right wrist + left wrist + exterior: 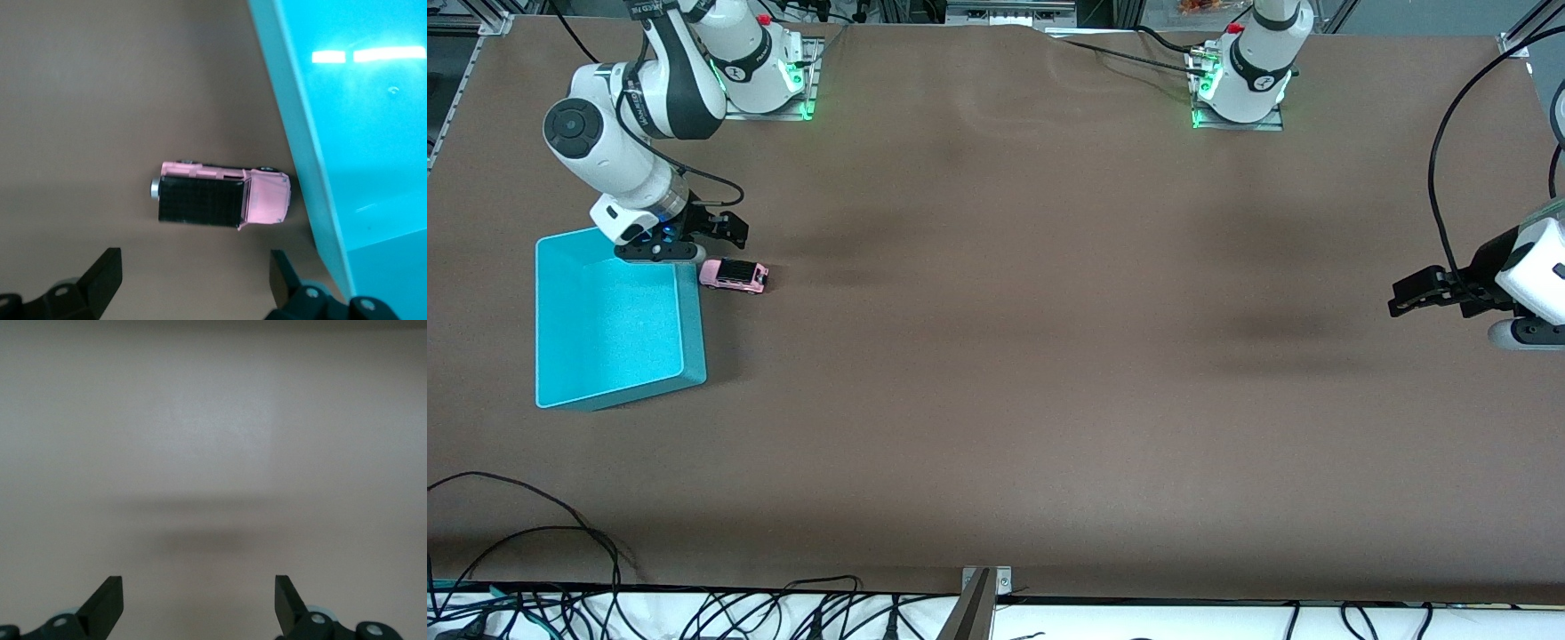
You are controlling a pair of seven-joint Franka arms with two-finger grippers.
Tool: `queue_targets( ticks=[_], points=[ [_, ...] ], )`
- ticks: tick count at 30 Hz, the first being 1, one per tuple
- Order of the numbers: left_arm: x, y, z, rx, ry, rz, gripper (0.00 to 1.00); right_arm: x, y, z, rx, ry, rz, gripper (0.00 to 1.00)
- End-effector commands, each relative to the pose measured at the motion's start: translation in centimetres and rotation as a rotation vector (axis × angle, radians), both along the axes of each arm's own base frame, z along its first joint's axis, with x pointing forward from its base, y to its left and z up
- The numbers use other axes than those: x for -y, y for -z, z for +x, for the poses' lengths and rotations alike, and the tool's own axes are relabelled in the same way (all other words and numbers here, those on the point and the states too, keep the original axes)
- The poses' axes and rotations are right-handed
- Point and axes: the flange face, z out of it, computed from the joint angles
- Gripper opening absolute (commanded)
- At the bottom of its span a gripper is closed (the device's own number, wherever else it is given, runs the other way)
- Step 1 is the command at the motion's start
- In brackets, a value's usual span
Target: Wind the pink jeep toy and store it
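Right gripper: the right gripper hangs low over the table at the box's corner, jaws wide apart and holding nothing; in the front view it sits at, just above the toy.
Toy car: the pink jeep toy stands on its wheels on the table, black roof up, its pink nose touching or almost touching the wall of the box; in the front view it is at.
Box: the turquoise box lies at the right arm's end of the table, open and with nothing in it that I can see.
Step in hand: likely the reach to grasp the car, before any winding.
How to do it well: line the fingers across the car's narrow sides, centre them on the roof, then come straight down and close gently, since so small a toy will skid or tip if one finger lands first.
Risk: the finger on the box side may catch the wall, so approach from the open table side.
Left gripper: the left gripper waits over bare table at the left arm's end, jaws fully apart and holding nothing.
Table: brown table.
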Motion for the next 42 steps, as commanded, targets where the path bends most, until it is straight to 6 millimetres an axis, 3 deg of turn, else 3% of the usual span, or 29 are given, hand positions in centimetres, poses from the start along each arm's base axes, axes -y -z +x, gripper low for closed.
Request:
queue_targets(
  ticks=[1, 9, 15, 24, 42],
  points=[
    [0.2, -0.1, -0.8, -0.009, -0.007, 0.021, 1.00, -0.1, 2.1, -0.5, 0.009, 0.113, 0.004, 0.97],
    [0.1, 0.1, -0.9, -0.014, -0.008, 0.021, 1.00, 0.0, 3.0, -0.4, 0.014, 0.275, 0.011, 0.96],
    [0.1, 0.1, -0.9, -0.014, -0.008, 0.021, 1.00, -0.1, 3.6, 0.1, 0.052, 0.570, 0.031, 0.96],
    [0.1, 0.1, -0.9, -0.014, -0.008, 0.021, 1.00, 0.0, 5.2, -0.1, 0.025, 0.867, 0.033, 0.94],
    [0.2, 0.2, -0.8, -0.016, -0.007, 0.021, 1.00, 1.1, 8.7, 0.1, 0.037, 1.191, 0.058, 0.96]
  ],
)
